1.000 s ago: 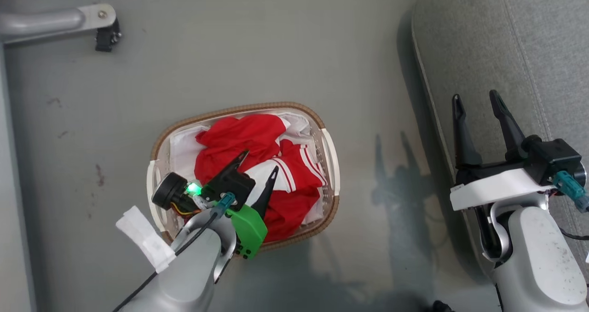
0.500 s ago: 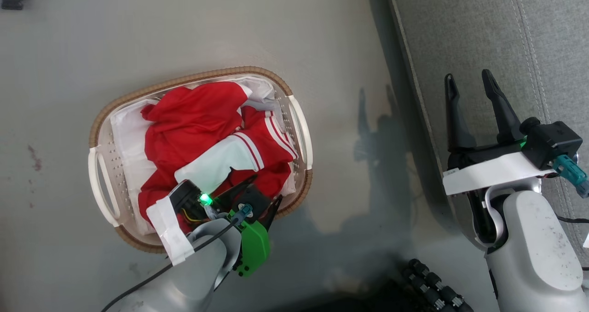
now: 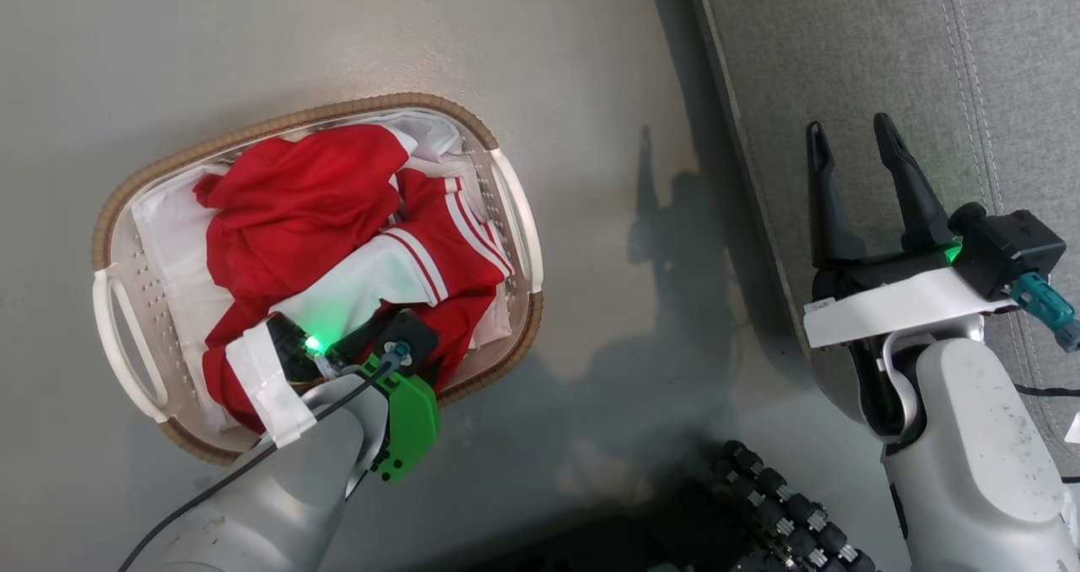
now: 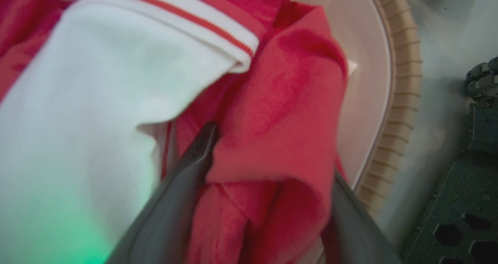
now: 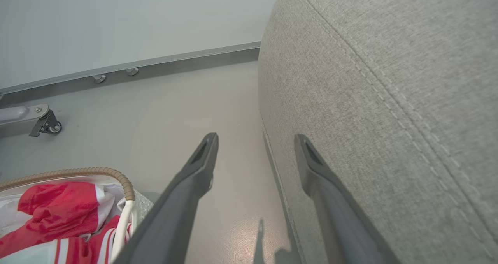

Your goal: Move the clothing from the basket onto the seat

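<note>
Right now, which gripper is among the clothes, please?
The left gripper, open around a red fold in the basket; the right gripper hovers by the seat.

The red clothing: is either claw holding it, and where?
Nothing is held. The left gripper straddles a fold of the clothing, jaws open; the right gripper is open, empty.

basket (image 3: 516, 218): on floor, holding crumpled red-white clothing (image 3: 304, 192) | seat (image 3: 844, 66): grey, right of basket

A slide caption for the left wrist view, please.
Open left pincer straddles red clothing inside the basket.
</note>
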{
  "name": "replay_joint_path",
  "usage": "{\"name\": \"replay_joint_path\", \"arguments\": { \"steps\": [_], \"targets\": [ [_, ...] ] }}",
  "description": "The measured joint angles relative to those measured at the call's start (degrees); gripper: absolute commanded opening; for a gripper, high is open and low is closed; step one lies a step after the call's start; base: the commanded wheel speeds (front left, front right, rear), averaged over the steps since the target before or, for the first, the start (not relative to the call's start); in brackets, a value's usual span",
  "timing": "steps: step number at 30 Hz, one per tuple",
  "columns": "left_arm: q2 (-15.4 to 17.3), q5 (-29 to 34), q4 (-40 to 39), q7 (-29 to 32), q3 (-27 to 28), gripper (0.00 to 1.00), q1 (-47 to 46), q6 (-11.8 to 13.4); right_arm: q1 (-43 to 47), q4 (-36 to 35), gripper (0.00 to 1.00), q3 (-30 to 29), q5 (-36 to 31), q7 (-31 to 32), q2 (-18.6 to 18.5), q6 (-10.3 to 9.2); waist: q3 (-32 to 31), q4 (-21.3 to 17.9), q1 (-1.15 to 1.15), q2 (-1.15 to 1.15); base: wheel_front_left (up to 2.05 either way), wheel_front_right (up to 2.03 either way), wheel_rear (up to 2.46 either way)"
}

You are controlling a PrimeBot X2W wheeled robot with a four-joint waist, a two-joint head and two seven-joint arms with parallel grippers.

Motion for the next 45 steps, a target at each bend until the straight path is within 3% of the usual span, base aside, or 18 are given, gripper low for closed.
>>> {"name": "replay_joint_path", "arguments": {
  "steps": [1,3,10,19,32,45],
  "targets": [
    [-0.08,-0.31,0.31,-0.01,-0.02,0.46,-0.12,0.00,-0.12,0.01,1.00,0.07,0.04,0.00,0.00,0.00,0.14,-0.10,0.00,0.00,0.00,0.00,0.00],
    [-0.27,-0.68,0.60,-0.02,-0.09,0.00,-0.39,0.00,-0.25,0.10,1.00,0.13,0.04,0.00,0.01,0.00,0.20,-0.13,0.00,0.00,0.00,0.00,0.00],
    [-0.83,-2.38,-1.35,-0.52,-0.04,0.00,-0.48,0.00,-0.30,1.10,1.00,0.03,-0.35,0.00,0.02,0.00,-1.64,0.60,0.00,0.00,0.00,0.00,0.00],
    [1.99,-2.54,-13.83,-0.59,3.97,0.00,3.30,0.81,1.38,2.43,1.00,-1.71,-3.28,0.00,0.05,0.00,-7.52,2.75,0.00,0.00,0.00,0.00,0.00],
    [6.68,2.38,-30.94,-0.59,7.95,0.00,7.69,0.82,8.96,4.69,1.00,-3.89,-7.57,0.00,0.07,0.00,-21.14,7.27,-0.01,0.00,0.00,0.00,0.00],
    [11.43,3.43,-38.86,-0.59,8.10,0.00,3.35,0.09,15.59,6.20,1.00,-2.49,-8.53,-0.01,0.05,0.00,-36.15,11.22,-0.01,0.00,0.00,0.00,0.00]
  ]
}}
